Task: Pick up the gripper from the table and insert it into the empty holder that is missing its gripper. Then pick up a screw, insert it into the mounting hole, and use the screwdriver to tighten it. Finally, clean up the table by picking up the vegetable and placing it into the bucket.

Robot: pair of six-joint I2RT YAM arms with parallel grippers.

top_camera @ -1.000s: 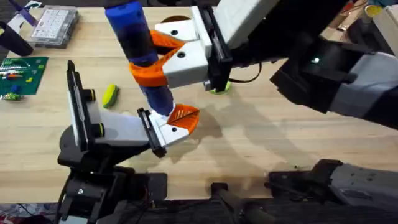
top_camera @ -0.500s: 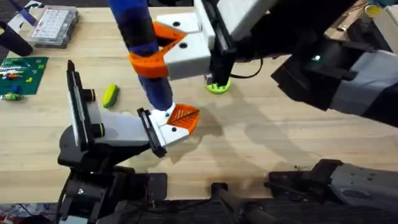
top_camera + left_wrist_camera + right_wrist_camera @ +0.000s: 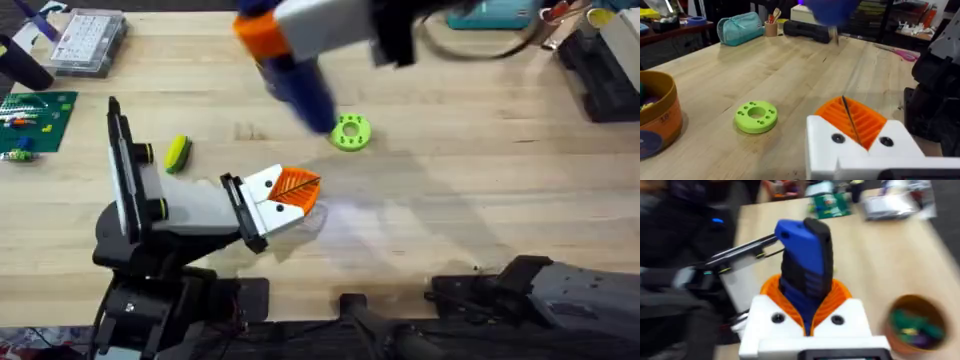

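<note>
Orange-padded right gripper (image 3: 807, 312) is hanging raised above the table (image 3: 480, 170), jaws clamping the screwdriver (image 3: 806, 265), whose tip is pointing down near the green disc (image 3: 351, 132). Left gripper (image 3: 283, 196) is lying low and level over the planks, its jaws near-closed with nothing between; the disc is sitting ahead of them, the vegetable (image 3: 177, 153) well behind. Bucket (image 3: 656, 112) is carrying unreadable markings.

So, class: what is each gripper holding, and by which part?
The right gripper holds the screwdriver, its orange pads clamped around the dark body. The left gripper holds nothing.
</note>
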